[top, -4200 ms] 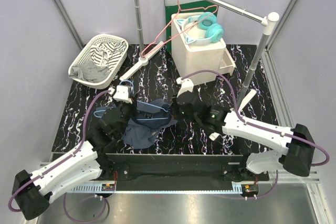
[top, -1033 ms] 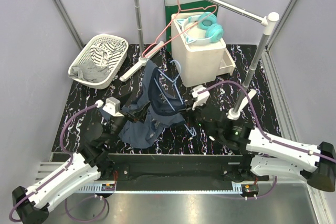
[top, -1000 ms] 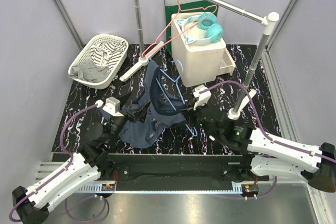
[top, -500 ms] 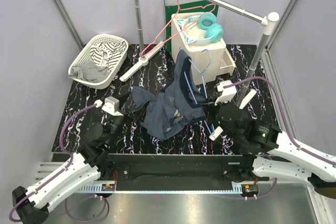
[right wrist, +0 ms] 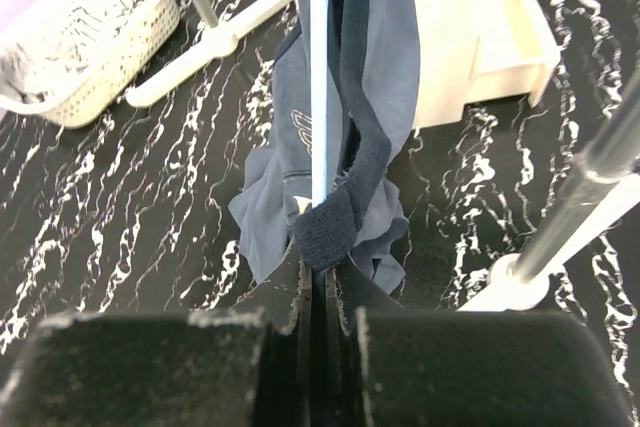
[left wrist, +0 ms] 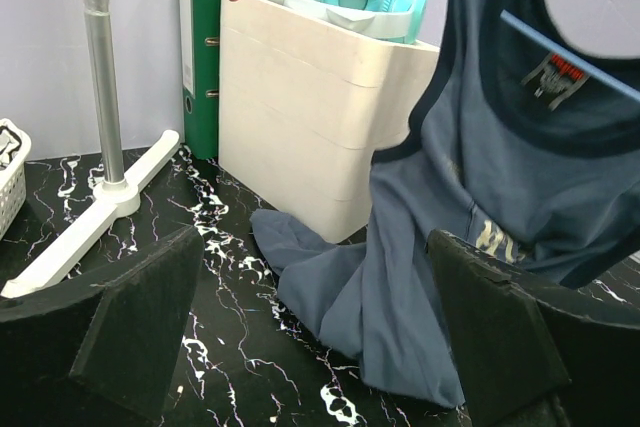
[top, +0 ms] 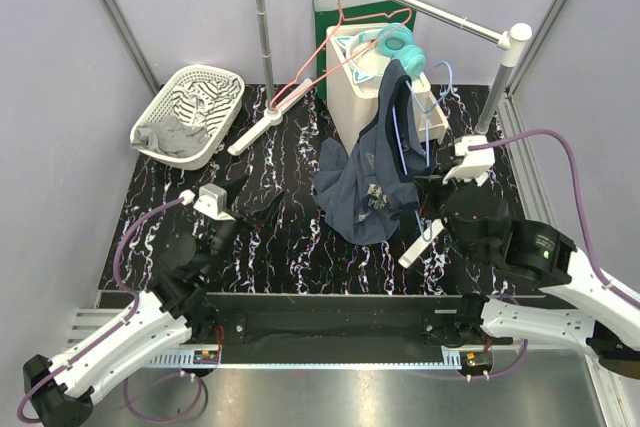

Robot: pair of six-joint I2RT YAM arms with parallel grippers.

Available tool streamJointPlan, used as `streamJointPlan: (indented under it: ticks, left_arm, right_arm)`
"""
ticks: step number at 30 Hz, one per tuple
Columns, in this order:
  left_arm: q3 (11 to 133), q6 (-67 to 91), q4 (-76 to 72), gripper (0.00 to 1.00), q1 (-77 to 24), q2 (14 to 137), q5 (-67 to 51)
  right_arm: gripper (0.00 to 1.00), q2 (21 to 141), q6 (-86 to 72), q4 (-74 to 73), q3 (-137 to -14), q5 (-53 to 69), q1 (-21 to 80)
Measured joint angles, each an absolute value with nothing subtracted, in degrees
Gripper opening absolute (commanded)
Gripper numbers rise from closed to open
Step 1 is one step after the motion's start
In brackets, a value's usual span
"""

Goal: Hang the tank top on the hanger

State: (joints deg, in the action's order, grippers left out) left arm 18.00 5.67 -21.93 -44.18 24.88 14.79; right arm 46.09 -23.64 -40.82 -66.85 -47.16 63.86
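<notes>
Two fingers of the right gripper (right wrist: pixel 322 252) pinch shut on the lower end of the light-blue hanger (right wrist: pixel 318 77), seemingly with a fold of cloth caught too. The left gripper (left wrist: pixel 315 277) sits spread and empty, well above the table (top: pixel 290 257). The navy tank top (top: pixel 365 172) drapes from the raised hanger beside the white box (top: pixel 355 97), so the threading looks largely done. Whether both straps are seated I cannot tell. Its long axis runs near vertical, neck and hook uppermost and hem trailing onto the table.
</notes>
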Motion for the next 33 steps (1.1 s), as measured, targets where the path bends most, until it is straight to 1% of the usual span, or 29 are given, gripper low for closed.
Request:
streamJointPlan:
  ticks: [18, 22, 25, 33]
  left_arm:
    - [18.0, 6.0, -22.0, 0.99, -44.2, 24.9, 14.8]
    - [18.0, 6.1, -22.0, 0.99, -44.2, 25.1, 14.8]
    - [18.0, 6.1, -21.9, 0.99, -44.2, 25.3, 14.8]
    - [18.0, 6.1, -22.0, 0.99, -44.2, 25.2, 14.8]
  right_arm:
    - [0.00, 54.6, -19.6, -45.5, -83.3, -56.1, 63.4]
    - [0.00, 56.5, -18.6, -45.3, -86.4, -56.5, 60.3]
    - [0.00, 58.0, -18.1, -45.3, -88.0, -55.8, 56.1]
    - [0.00, 61.6, -18.1, -45.4, -88.3, -51.2, 47.0]
